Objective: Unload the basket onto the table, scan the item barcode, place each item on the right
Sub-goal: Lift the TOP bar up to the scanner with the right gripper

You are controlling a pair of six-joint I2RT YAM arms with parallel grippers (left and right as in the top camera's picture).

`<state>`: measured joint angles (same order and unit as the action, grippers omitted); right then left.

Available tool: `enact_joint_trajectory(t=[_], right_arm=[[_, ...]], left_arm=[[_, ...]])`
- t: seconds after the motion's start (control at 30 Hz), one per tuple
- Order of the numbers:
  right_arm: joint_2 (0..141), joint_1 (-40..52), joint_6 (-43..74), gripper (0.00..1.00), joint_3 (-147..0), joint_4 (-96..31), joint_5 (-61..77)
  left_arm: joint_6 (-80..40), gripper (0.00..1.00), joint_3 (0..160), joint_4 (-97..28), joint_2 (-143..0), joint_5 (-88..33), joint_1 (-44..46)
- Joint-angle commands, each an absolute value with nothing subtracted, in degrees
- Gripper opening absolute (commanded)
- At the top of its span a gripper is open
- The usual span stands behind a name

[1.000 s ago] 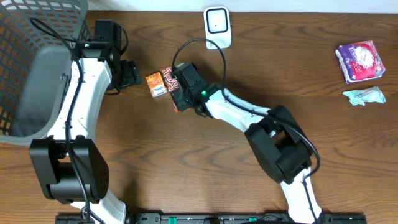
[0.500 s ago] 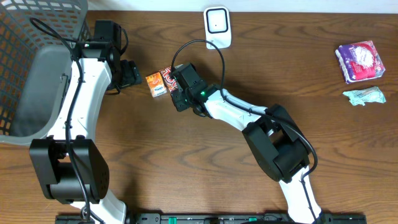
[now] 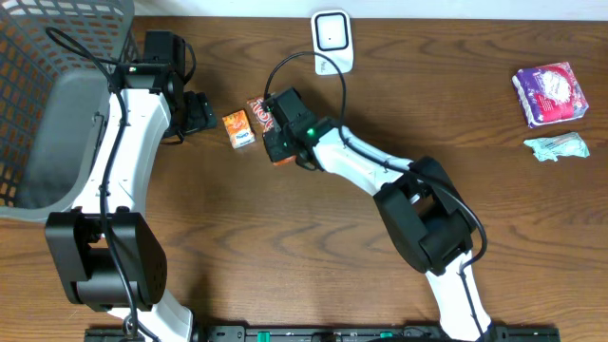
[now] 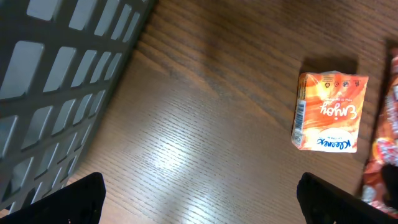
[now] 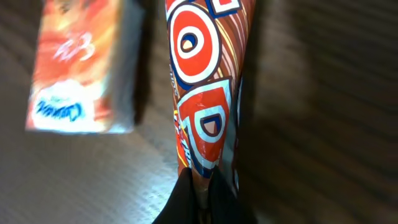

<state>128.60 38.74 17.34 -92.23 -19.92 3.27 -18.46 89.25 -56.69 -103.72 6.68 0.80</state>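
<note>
Wood tabletop (image 3: 285,275): right tool (image 5: 200,188) pinches middle of candy packet (image 5: 205,93); left tool (image 4: 214,196) spread.

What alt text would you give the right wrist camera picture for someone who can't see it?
The right gripper is pinched shut on the middle of a brown and orange snack packet that stretches away across a dark wooden table. A small orange tissue pack lies just left of it, blurred.

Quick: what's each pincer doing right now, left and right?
Left pincer: open, holding nothing.
Right pincer: closed on the middle of the snack packet.
</note>
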Motion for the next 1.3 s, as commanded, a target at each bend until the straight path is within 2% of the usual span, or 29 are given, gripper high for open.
enact_joint_trajectory(t=[0.0, 0.37, 1.27], right_arm=[[129.1, 36.88, 19.94, 0.01, -95.18, -21.61, 2.94], [126.23, 34.11, 20.8, 0.01, -95.74, -26.44, 2.92], [125.69, 31.88, 23.75, 0.01, -95.74, -28.03, 2.94]], left_arm=[[-19.38, 0.98, 89.21, -56.97, -104.09, 6.68, 0.56], [-19.38, 0.98, 89.19, -56.97, -104.09, 6.68, 0.56], [-19.38, 0.98, 89.21, -56.97, -104.09, 6.68, 0.56]])
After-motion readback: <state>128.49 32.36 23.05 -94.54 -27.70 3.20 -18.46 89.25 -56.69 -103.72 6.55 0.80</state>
